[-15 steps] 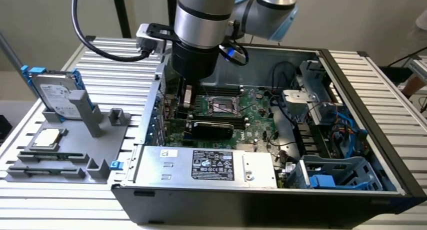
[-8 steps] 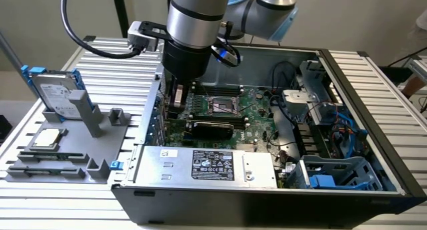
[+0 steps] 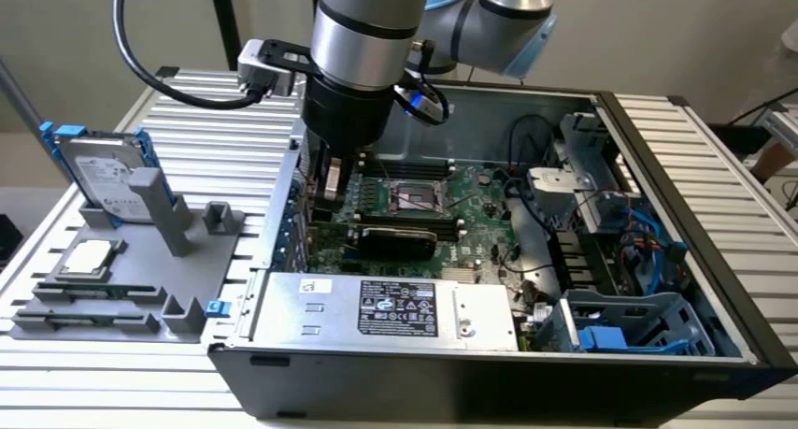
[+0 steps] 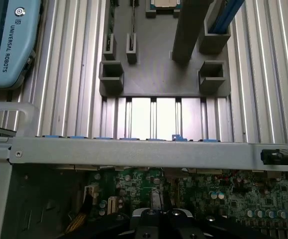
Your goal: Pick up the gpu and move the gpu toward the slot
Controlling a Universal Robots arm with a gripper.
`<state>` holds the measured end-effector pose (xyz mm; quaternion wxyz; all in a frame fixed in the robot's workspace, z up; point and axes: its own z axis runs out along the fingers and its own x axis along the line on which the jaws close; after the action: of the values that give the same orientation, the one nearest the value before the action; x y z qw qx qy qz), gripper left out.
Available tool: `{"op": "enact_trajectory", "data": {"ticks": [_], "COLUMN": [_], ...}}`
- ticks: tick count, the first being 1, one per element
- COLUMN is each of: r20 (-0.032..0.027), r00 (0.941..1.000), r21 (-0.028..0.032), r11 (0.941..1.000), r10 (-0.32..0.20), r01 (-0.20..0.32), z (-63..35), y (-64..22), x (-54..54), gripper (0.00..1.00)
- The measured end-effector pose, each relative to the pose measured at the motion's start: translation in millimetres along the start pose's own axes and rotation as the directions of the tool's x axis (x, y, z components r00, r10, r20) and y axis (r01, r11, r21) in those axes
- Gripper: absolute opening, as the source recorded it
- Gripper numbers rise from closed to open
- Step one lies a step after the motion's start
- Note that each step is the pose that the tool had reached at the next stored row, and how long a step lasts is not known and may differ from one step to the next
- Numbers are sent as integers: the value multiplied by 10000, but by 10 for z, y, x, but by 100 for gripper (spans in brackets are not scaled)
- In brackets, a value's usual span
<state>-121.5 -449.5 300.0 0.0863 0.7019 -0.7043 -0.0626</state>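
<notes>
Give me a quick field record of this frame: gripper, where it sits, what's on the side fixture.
gripper: black gripper, shut
location: low inside the open black computer case, over the green motherboard
held item: cannot tell
fixture: grey plastic fixture, outside the case on the exterior view's left
on fixture: silver hard drive with blue rails, standing on edge; small square silver CPU chip, lying flat

Ribbed table point(image 3: 187, 102): bare aluminium, brushed and bright, catching glare. Parts holder point(image 3: 212, 261) at the exterior view's left, matt grey plastic. Hard drive point(image 3: 106, 177), satin silver metal in blue plastic rails. Computer case point(image 3: 499, 384), dark matt painted metal. Power supply point(image 3: 299, 307), raw silvery sheet metal with a paper label. Motherboard point(image 3: 480, 200), glossy green. Arm point(image 3: 362, 18), smooth satin silver. Gripper point(image 4: 156, 209), black with a slight sheen.
</notes>
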Motion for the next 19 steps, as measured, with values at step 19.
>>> {"op": "enact_trajectory", "data": {"ticks": [19], "r20": [22], "r00": [9999], "r21": [-16], "r11": [9999], "r10": [122], "r01": [-122], "z": [19], "y": [95], "x": [-72], "gripper": [11]}}
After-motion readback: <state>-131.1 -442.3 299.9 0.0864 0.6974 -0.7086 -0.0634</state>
